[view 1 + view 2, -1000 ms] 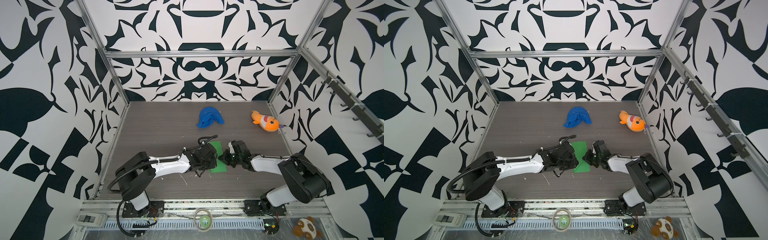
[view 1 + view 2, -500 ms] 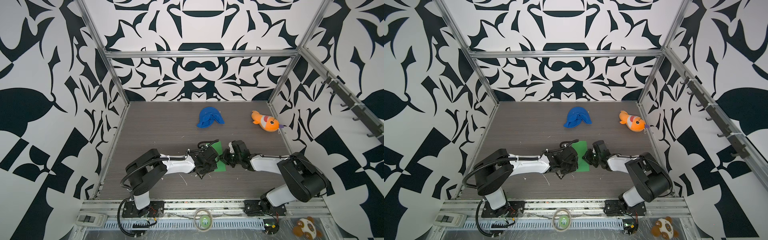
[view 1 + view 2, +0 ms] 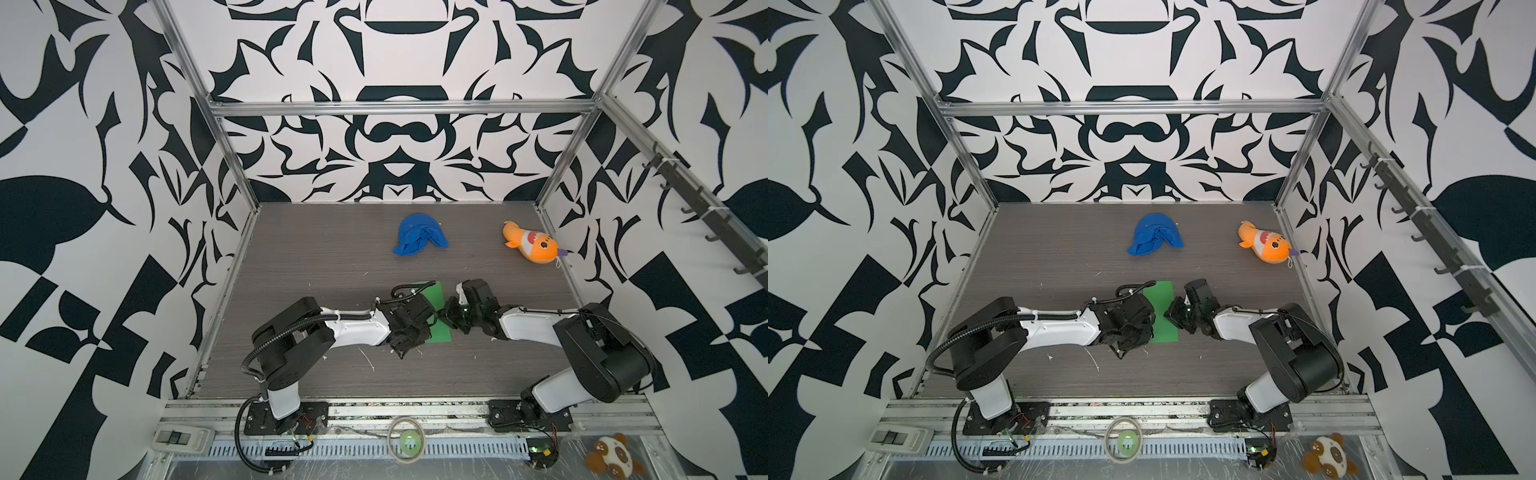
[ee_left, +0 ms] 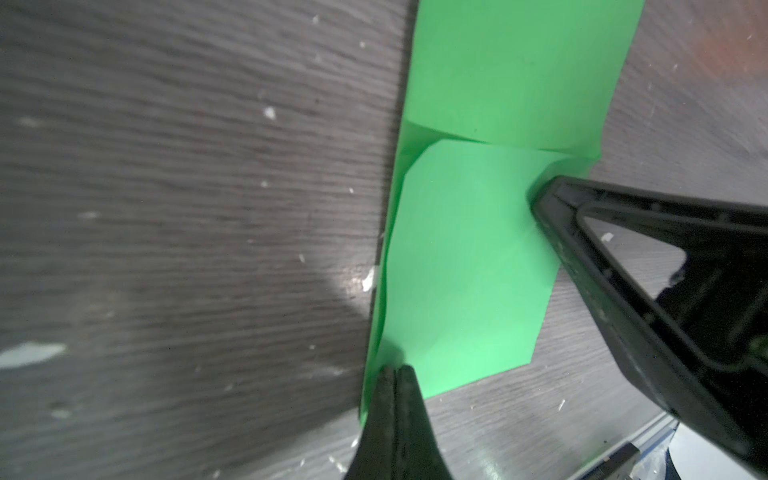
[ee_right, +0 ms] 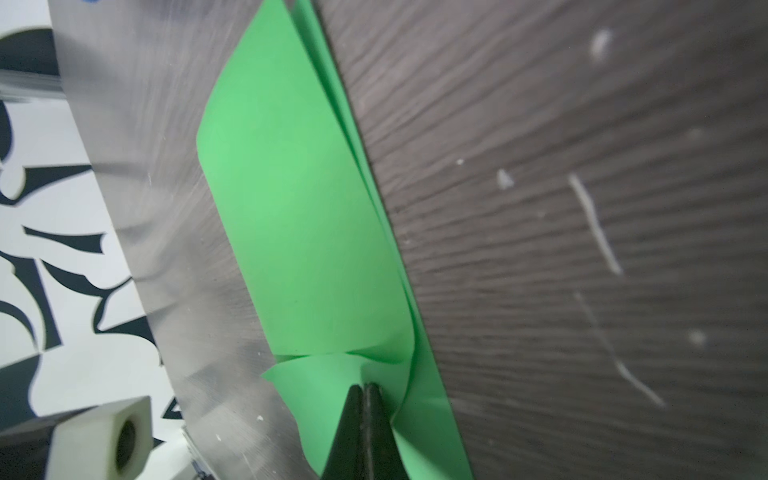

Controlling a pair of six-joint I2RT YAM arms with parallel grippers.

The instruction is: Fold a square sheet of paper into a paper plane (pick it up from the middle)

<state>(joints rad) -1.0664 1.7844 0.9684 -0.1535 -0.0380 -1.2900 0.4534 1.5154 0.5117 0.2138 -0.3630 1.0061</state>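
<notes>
**Folded sheet of paper (image 3: 431,296) gripped from both sides**

Right gripper (image 5: 365,388): pressed together, pinching the sheet's right edge about midway along, paper puckered around the tips. Left gripper (image 4: 395,374): likewise pressed together, tips at the sheet's left edge close to its near corner; no telling whether a layer is caught between them. Sheet folded into a narrow strip, two layers showing along the left edge, a crease running across it level with the right gripper. Lying on the dark wood-grain table (image 3: 311,270), mid-width in the near half, long side running near to far, between the two wrists. Well beyond, a blue cloth lump (image 3: 417,239) at far centre and an orange plush fish (image 3: 530,247) at far right, close to the wall.
</notes>
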